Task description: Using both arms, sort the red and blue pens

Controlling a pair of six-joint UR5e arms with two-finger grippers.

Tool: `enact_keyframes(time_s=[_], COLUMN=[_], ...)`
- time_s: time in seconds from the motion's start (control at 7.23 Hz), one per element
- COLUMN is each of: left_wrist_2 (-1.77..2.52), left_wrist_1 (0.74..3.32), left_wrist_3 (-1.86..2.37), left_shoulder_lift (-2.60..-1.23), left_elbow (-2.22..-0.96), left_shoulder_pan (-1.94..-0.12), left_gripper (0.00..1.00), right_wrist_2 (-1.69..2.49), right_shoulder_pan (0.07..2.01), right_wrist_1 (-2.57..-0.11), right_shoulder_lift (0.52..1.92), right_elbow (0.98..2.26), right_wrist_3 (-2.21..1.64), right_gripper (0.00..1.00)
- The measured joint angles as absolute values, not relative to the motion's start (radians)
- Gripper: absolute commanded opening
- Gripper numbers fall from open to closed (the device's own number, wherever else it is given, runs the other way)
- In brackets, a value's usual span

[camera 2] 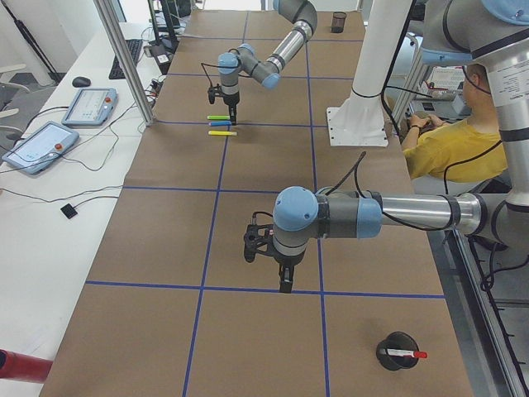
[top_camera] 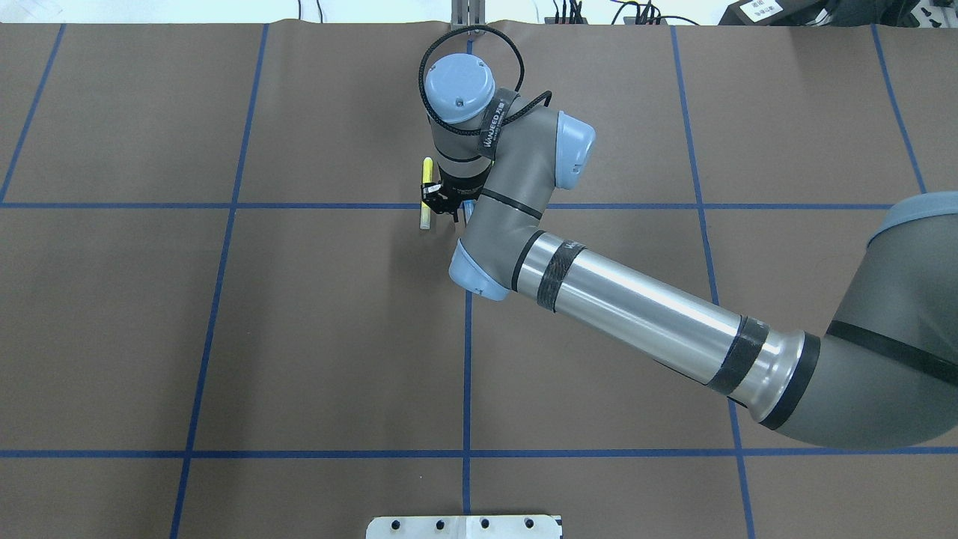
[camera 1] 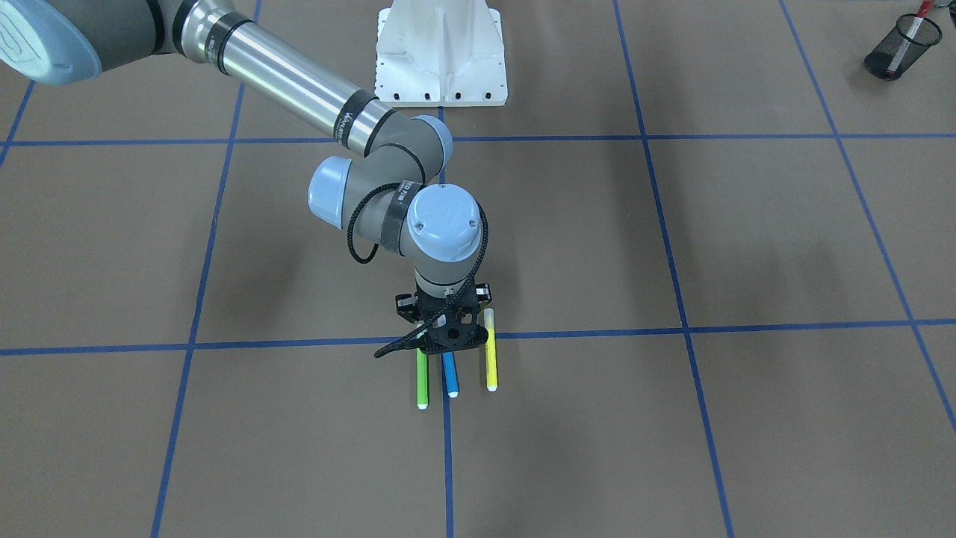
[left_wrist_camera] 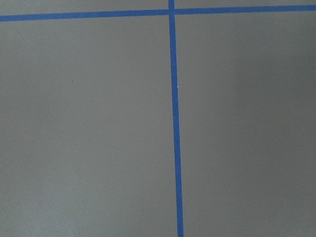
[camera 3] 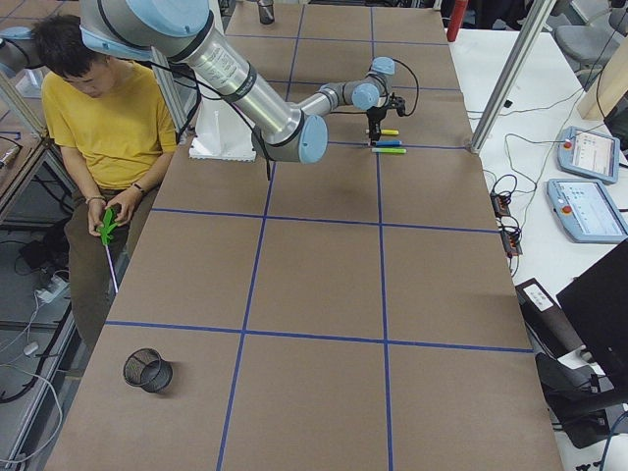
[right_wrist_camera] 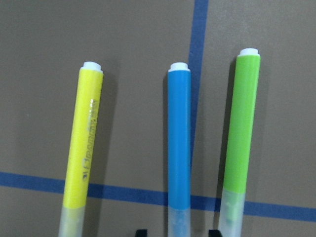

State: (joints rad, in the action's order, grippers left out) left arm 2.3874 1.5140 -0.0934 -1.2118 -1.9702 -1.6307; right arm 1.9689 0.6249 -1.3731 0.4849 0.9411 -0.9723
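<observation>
The blue pen (right_wrist_camera: 178,143) lies on the brown table between a yellow marker (right_wrist_camera: 84,143) and a green marker (right_wrist_camera: 241,128). My right gripper (camera 1: 448,345) hangs straight over the blue pen (camera 1: 451,377) and is open. In the right wrist view its fingertips (right_wrist_camera: 142,232) stand on either side of the pen's clear cap. The red pen (camera 2: 411,354) rests in a black mesh cup (camera 2: 395,351). My left gripper (camera 2: 285,286) points down over bare table, far from the pens. I cannot tell if it is open or shut.
A white pedestal (camera 1: 441,52) stands at the robot's side of the table. A second mesh cup (camera 3: 147,371) lies near the table's right end. A person in a yellow shirt (camera 3: 98,108) sits beside the table. Blue tape lines (left_wrist_camera: 174,123) cross the table.
</observation>
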Motion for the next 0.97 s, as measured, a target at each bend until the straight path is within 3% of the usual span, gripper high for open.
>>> enact_keyframes(time_s=[0.69,0.97], left_wrist_2=[2.391,2.391], left_wrist_1=[1.515,1.515], left_wrist_3=[-0.095,-0.094], left_shoulder_lift=[-1.212,-1.211], left_elbow=[-1.967,-1.967], left_shoulder_pan=[-1.631,-1.631], left_gripper=[1.00,1.00], right_wrist_2=[1.967,1.967], right_shoulder_pan=[0.616,0.615], right_wrist_1=[-1.375,-1.378], right_shoulder_lift=[0.487,0.488], right_elbow=[0.939,0.936], right_wrist_3=[-0.973,-0.972], right_gripper=[0.41,0.32])
